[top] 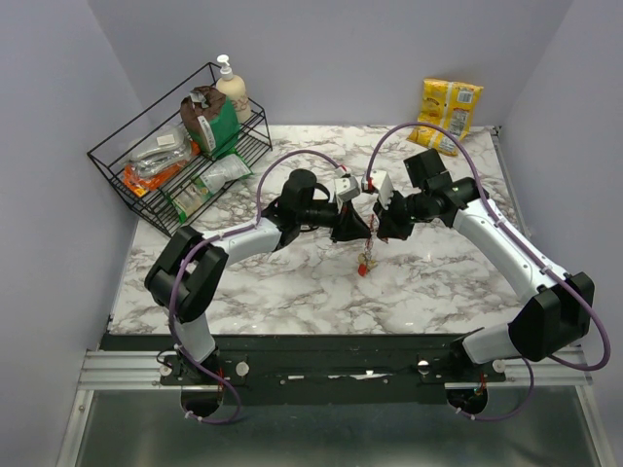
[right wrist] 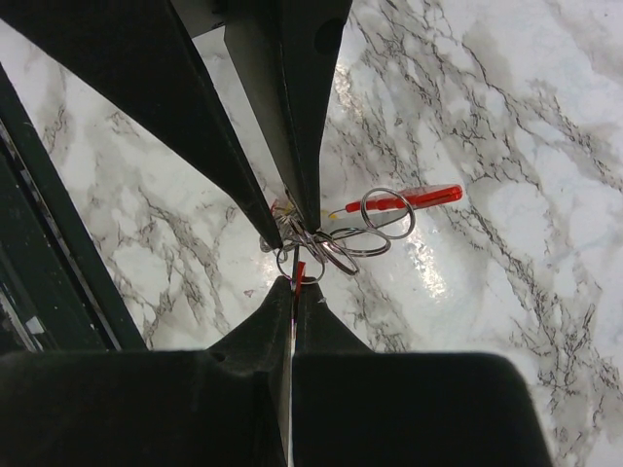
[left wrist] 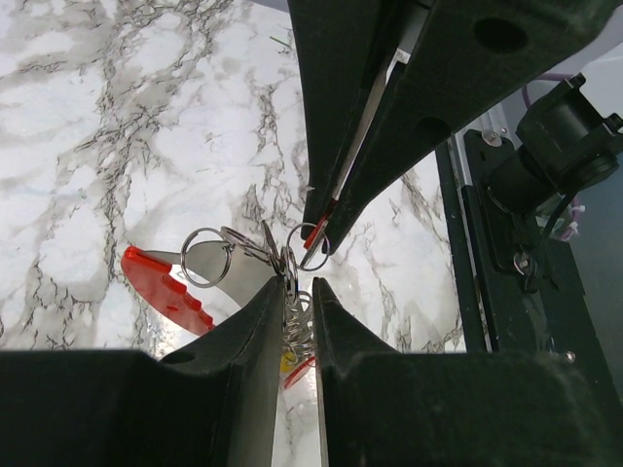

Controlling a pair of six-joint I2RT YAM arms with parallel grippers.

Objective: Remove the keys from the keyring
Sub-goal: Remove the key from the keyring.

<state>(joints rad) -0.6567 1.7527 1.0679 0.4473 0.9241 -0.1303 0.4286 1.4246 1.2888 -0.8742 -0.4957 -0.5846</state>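
Observation:
Both grippers meet above the middle of the marble table (top: 292,292), tip to tip. My left gripper (left wrist: 297,284) is slightly open around a tight stack of silvery wire rings (left wrist: 297,316) of the keyring bunch. My right gripper (right wrist: 295,282) is shut on a thin red-edged key (right wrist: 299,270) threaded on a small ring (right wrist: 298,263). A red curved loop (left wrist: 161,289) with a silvery blade hangs off another ring (left wrist: 206,256) to one side. From above, the keys (top: 364,261) dangle below the two grippers, red and yellow bits showing. How many keys there are is hidden by the fingers.
A black wire rack (top: 122,156) with packets stands at the back left, a soap bottle (top: 232,86) behind it. A yellow bag (top: 448,112) lies at the back right. The black base rail (top: 311,342) runs along the near edge.

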